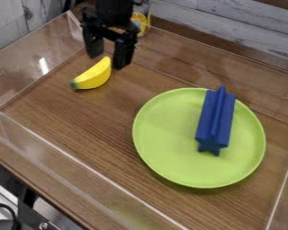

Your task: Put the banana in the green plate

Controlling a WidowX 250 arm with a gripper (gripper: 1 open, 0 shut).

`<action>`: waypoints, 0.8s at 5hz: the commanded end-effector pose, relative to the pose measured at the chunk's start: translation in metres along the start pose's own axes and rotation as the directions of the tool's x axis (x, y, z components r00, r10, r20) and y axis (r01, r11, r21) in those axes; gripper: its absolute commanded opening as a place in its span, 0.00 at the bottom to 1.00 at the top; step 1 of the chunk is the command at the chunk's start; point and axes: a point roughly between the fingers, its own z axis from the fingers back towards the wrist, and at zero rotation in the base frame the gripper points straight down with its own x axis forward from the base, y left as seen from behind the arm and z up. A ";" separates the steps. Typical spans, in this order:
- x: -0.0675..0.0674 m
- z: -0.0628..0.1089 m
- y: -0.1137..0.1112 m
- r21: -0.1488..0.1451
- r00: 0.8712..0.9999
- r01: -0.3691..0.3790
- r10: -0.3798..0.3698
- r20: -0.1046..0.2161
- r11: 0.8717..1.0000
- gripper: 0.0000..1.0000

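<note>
The banana (94, 74), a small curved toy of smooth yellow plastic with a dark greenish tip, lies flat on the brown wood-grain table (75, 135). It is to the upper left of the green plate (171, 144), well apart from the plate's rim and not touching it. Its long axis runs diagonally, with the lower end pointing away from the green plate and the upper end toward the gripper.

The green plate is a large round lime-green flat dish with a shallow rim, resting on the table. A long dark blue block (215, 119) with a ridged profile lies inside the green plate, on the plate's right half, aligned roughly top to bottom in the view.

The gripper (109, 56) is black, two-fingered and points straight down. It is positioned to the upper left of the green plate, just above the banana's upper end. Its jaws stand wide apart and hold nothing. One finger overlaps the banana's upper end in the view; whether the finger touches the banana cannot be determined.

Clear plastic walls (21, 135) enclose the table, standing farther from the green plate than the banana does on the left side.
</note>
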 end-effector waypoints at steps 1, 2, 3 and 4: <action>0.011 0.009 0.016 0.026 0.998 0.005 -0.007 0.061 1.000 1.00; 0.014 0.000 0.025 0.025 0.998 0.005 -0.006 0.062 1.000 1.00; 0.017 -0.008 0.032 0.021 0.998 0.004 -0.005 0.058 1.000 1.00; 0.019 -0.015 0.039 0.015 0.999 0.004 -0.005 0.054 1.000 1.00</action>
